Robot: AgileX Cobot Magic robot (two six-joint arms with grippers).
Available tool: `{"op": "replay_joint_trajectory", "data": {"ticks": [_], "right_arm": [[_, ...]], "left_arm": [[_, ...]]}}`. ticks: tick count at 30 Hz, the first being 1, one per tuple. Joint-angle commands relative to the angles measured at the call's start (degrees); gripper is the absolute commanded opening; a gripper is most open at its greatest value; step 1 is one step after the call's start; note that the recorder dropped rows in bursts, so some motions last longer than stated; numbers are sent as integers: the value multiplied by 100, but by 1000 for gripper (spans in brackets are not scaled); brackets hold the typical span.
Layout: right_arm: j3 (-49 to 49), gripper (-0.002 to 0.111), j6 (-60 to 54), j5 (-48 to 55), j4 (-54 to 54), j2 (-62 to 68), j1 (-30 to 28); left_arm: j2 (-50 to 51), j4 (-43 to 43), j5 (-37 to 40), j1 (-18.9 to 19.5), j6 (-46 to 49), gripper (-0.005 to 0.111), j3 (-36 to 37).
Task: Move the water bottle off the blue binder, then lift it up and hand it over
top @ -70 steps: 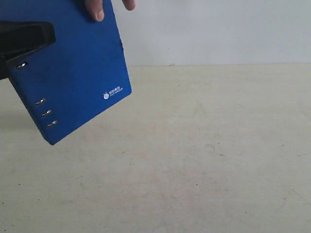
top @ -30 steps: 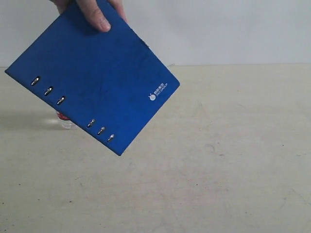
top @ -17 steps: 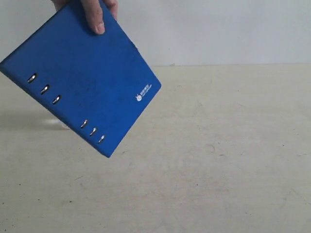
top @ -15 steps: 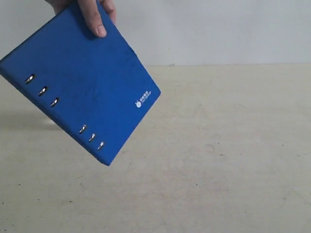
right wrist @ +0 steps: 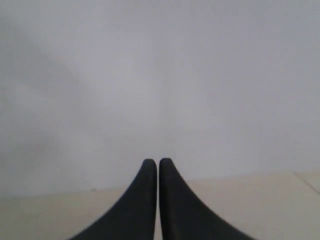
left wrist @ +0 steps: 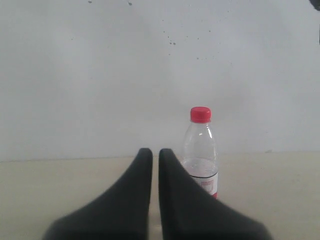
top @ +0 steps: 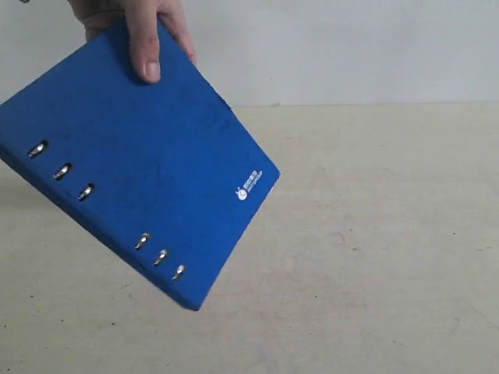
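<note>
Blue binder (top: 140,171) dropped lower and closer than half a second before, tilted, at 9 o'clock in the exterior view. Hand (top: 129,23) at 11 o'clock pinched its upper corner, one finger flat on the cover. Water bottle (left wrist: 200,150) stood upright on the table (top: 374,234), just beyond the closed left gripper (left wrist: 155,152).

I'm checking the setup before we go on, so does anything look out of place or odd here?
Yes. The binder is not lying flat: a hand holds it up by one corner, tilted, in front of the exterior camera. The water bottle stands upright, capped, nothing spilled.
</note>
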Motion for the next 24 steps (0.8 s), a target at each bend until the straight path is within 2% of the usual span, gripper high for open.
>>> {"op": "replay_joint_trajectory", "data": {"ticks": [1,5,6,7,11,14,24], "right_arm": [[744,0,2459,244,-2273,-14,6],[1397,0,2471,204,-2289,-14,491],[1397,0,2479,982,-2499,-2,543],[1397,0,2806,1063,-2535,26,543],[1397,0,2793,1022,-2557,41,531],[1397,0,2188,493,-2624,41,531],[1397,0,2261,569,-2883,41,753]], "left_arm": [[-31,-47,36,-40,-50,4,16],[-42,-47,36,-40,-50,4,16],[-41,-47,21,-40,-50,4,16],[-41,-47,13,-40,-50,4,16],[-41,-47,28,-40,-50,4,16],[-41,-47,28,-40,-50,4,16],[-41,-47,29,-40,-50,4,16]]}}
